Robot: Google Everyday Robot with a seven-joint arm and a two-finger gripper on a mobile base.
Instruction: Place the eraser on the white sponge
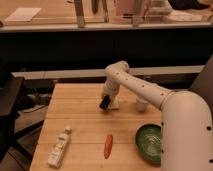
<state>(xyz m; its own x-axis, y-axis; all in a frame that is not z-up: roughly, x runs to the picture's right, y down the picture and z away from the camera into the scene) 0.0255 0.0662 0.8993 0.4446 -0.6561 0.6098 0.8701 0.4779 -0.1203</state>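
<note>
Eraser (105, 103), small black block, pinched in hand (106, 102), fingers pressed together on it, held tilted at left edge of white sponge (114, 104), overlapping it in view; contact between the two not determinable. Left to right on wooden surface (80, 107): white bottle (59, 146) lying near front left corner; orange carrot (108, 145) lying lengthwise near front centre, well apart from bottle; hand with eraser farther back at centre; small pale cup-like item (142, 105) just right of sponge; green bowl (150, 143) at front right, partly hidden by white arm (150, 92).
</note>
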